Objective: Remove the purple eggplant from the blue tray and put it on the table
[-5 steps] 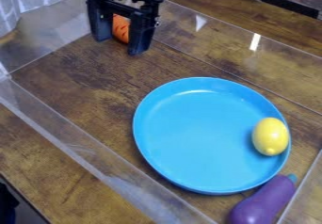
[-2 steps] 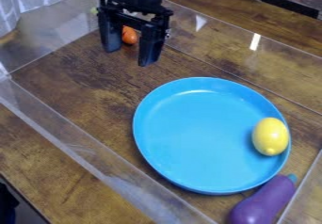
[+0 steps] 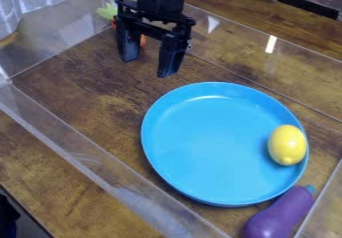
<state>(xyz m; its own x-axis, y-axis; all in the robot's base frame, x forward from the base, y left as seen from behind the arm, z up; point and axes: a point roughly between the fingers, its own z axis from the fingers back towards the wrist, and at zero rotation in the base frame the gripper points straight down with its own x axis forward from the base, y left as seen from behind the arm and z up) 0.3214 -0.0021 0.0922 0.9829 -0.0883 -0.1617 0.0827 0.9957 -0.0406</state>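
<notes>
On the brown wood desk [image 3: 80, 97], the job looks all done, with 0 steps left. The big blue plate [image 3: 207, 142] has 1 lemon [image 3: 286, 145]. The black jaws [image 3: 148, 66] are wide apart and hold 0 things. The purple eggplant [image 3: 277, 214] lies just outside the plate.

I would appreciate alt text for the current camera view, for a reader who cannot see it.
A purple eggplant lies on the dark wooden table, just outside a round blue tray holding a yellow lemon. Beyond them hovers an open black pincer.
</notes>
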